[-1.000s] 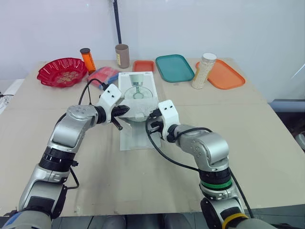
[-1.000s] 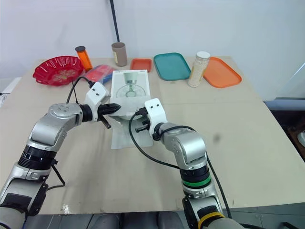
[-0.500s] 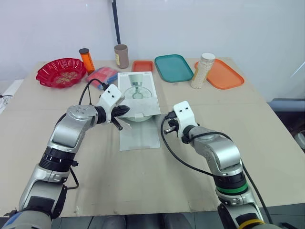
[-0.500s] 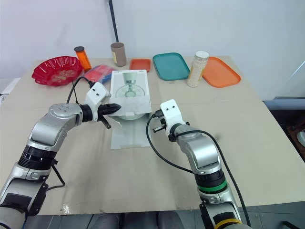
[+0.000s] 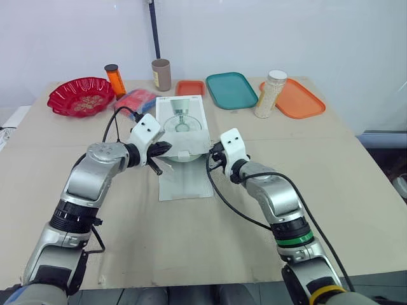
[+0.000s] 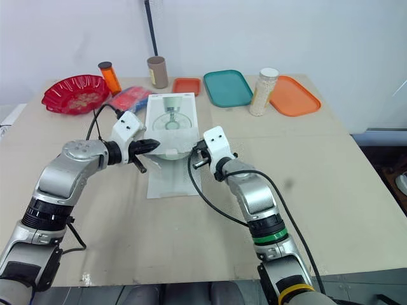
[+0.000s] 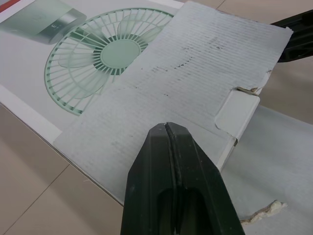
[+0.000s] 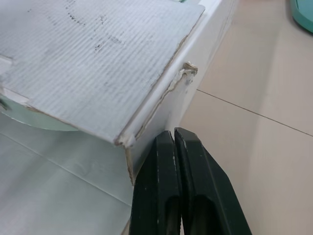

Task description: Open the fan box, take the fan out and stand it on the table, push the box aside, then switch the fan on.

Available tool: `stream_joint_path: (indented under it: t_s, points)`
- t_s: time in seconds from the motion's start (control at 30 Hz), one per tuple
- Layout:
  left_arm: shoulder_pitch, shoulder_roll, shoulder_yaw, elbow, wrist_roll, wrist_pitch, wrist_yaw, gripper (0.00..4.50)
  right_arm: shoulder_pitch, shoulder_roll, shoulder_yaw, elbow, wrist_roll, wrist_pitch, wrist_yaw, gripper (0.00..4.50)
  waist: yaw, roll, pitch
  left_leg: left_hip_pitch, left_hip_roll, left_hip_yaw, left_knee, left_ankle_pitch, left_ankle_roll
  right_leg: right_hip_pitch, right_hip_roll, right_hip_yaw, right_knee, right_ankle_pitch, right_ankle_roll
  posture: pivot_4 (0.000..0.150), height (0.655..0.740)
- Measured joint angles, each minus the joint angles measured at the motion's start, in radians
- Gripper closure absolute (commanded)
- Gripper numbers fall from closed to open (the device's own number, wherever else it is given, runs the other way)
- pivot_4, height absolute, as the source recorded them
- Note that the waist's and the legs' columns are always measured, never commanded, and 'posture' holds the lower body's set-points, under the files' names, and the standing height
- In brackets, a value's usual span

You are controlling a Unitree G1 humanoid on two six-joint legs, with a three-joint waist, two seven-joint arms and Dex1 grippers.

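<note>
The white fan box (image 5: 182, 119), printed with a green fan, lies flat at the table's middle. Its long lid panel (image 5: 185, 181) is spread on the table toward me. A short grey corrugated flap (image 7: 195, 78) is folded back over the printed face. My left gripper (image 5: 165, 149) is shut at the box's left side, its tips over the flap's near edge with nothing between them. Beside the box's right near corner, my right gripper (image 5: 213, 156) is also shut, fingertips (image 8: 166, 147) close against the box wall (image 8: 183, 98) under the flap.
Along the back stand a red bowl (image 5: 82, 96), an orange bottle (image 5: 116, 79), a brown cup (image 5: 163, 74), a red packet (image 5: 136, 100), a small orange tray (image 5: 191, 88), a teal tray (image 5: 232, 90), a grain jar (image 5: 269, 94) and an orange tray (image 5: 299, 100).
My right gripper pulled away to the right of the box, then came back to its right near corner. The left gripper and the box have stayed put.
</note>
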Motion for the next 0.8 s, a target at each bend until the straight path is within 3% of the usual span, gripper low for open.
stream_joint_path:
  t_s: [0.43, 0.57, 0.8]
  points:
    - [0.013, -0.008, 0.006, -0.046, -0.009, 0.049, 0.029, 4.5, 0.011, -0.012, -0.009, -0.01, -0.01, -0.028, 0.039, 4.44, -0.001, 0.0, 0.0, 0.0, 0.0, 0.0, 0.0, 0.0, 0.0, 0.0, 0.0, 0.0, 0.0, 0.0, 0.0, 0.15, 0.74]
    - [0.019, -0.007, 0.011, -0.054, -0.019, 0.059, 0.03, 4.5, 0.029, -0.083, -0.012, -0.17, -0.021, -0.028, 0.058, 4.44, -0.002, 0.0, 0.0, 0.0, 0.0, 0.0, 0.0, 0.0, 0.0, 0.0, 0.0, 0.0, 0.0, 0.0, 0.0, 0.15, 0.74]
    - [0.021, -0.007, 0.013, -0.057, -0.028, 0.066, 0.032, 4.5, -0.006, -0.093, -0.018, -0.311, 0.012, -0.035, 0.092, 4.44, -0.001, 0.0, 0.0, 0.0, 0.0, 0.0, 0.0, 0.0, 0.0, 0.0, 0.0, 0.0, 0.0, 0.0, 0.0, 0.15, 0.74]
